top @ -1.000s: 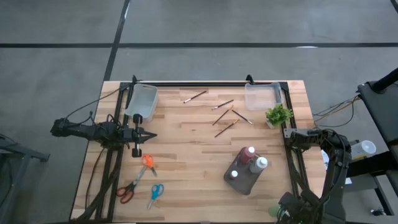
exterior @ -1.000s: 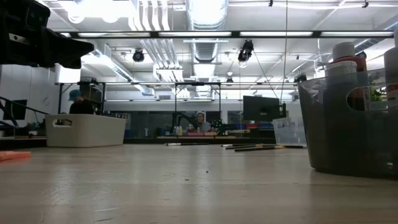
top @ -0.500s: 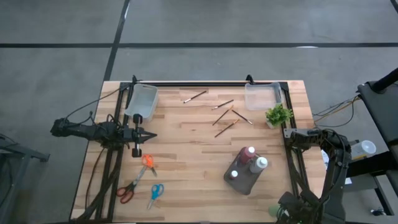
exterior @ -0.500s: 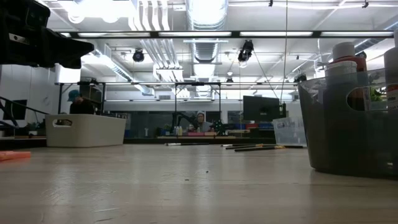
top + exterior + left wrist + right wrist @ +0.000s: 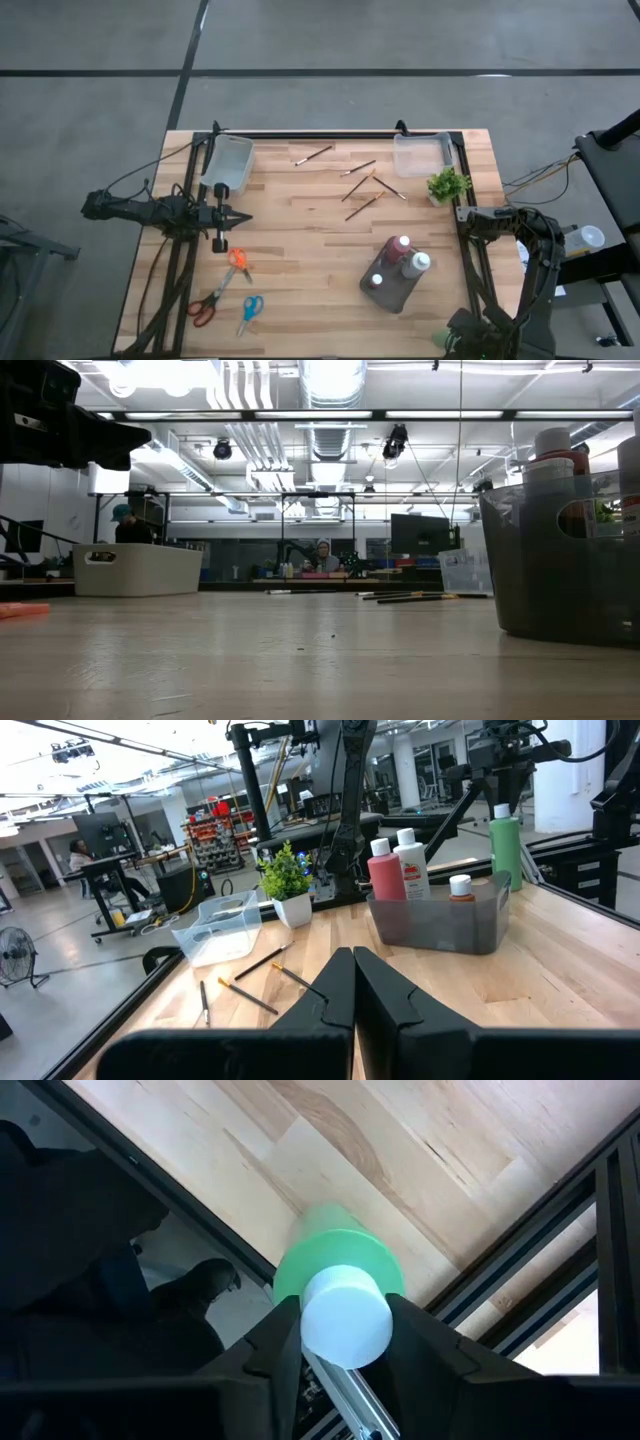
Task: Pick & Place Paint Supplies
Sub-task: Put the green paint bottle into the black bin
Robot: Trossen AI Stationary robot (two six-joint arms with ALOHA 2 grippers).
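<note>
only the right tool's jaws moved since the earlier frames, closing; both arms stayed in place. left tool (image 5: 352,982) sat closed at the surface's (image 5: 300,255) left. right tool (image 5: 345,1342) gripped the green bottle (image 5: 338,1276) off the right edge. brushes (image 5: 362,188) lay unsorted.

Three capped paint bottles (image 5: 400,258), red, dark red and white, stand upright at four o'clock. Green bottle (image 5: 338,1275) lies between the right gripper's fingers. Thin dark paintbrushes (image 5: 362,190) lie scattered toward one o'clock.

Bare worktop (image 5: 300,250) lies open mid-table; paintbrushes (image 5: 362,190), a potted plant (image 5: 447,185) and the grey caddy (image 5: 393,285) crowd the right half.
</note>
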